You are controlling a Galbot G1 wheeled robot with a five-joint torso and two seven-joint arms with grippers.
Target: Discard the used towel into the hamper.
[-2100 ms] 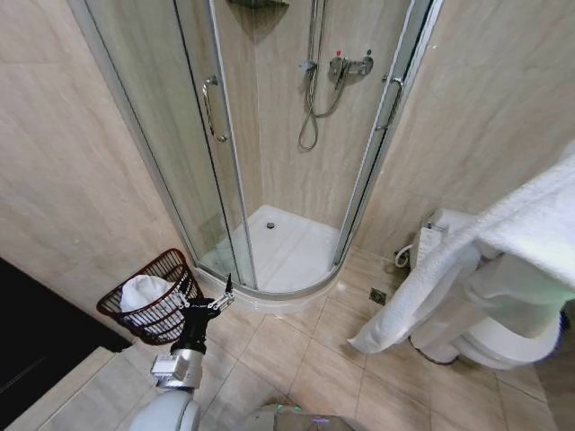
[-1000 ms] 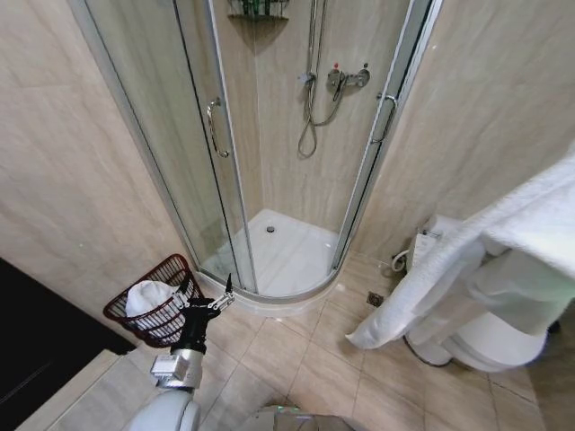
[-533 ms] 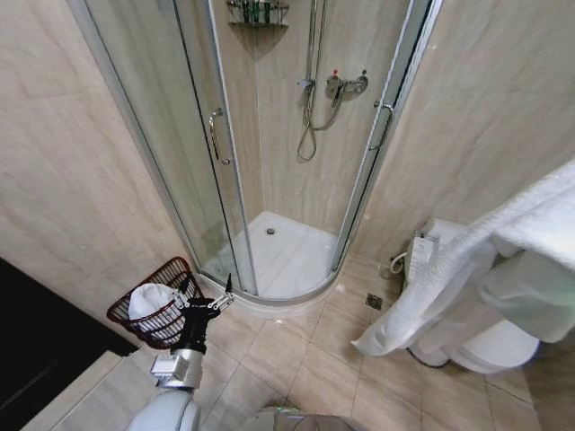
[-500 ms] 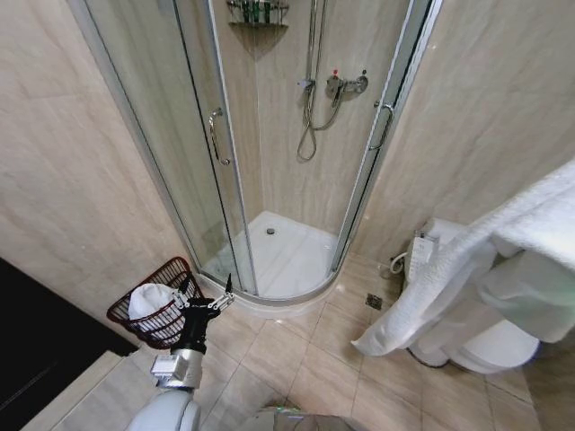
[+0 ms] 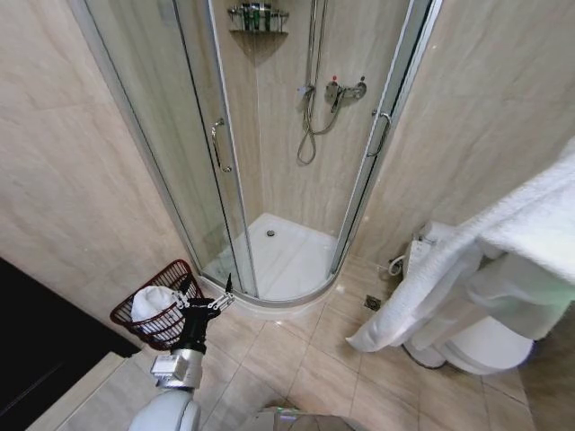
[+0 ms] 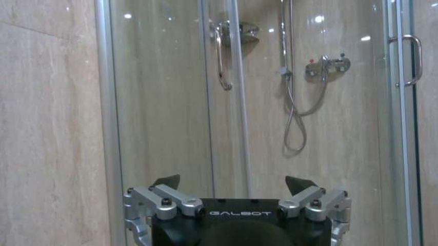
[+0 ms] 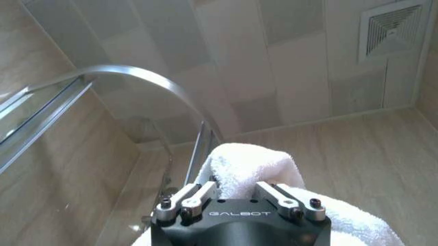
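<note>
Presently the white towel (image 5: 467, 269) hangs high on the robot's right, draped diagonally down toward the floor, well apart from the hamper (image 5: 157, 319) low on its left. The left tool (image 5: 205, 303) stands open and empty just beside the hamper. The right wrist view shows the right tool (image 7: 236, 197) closed on the towel.

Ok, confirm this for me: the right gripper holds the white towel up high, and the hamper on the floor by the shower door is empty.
Not quite: the hamper is not empty. The head view shows a white bundle already lying in it. The rest stands: the right wrist view shows the right gripper shut on the white towel, held up high, and the hamper sits on the floor by the shower door.
</note>
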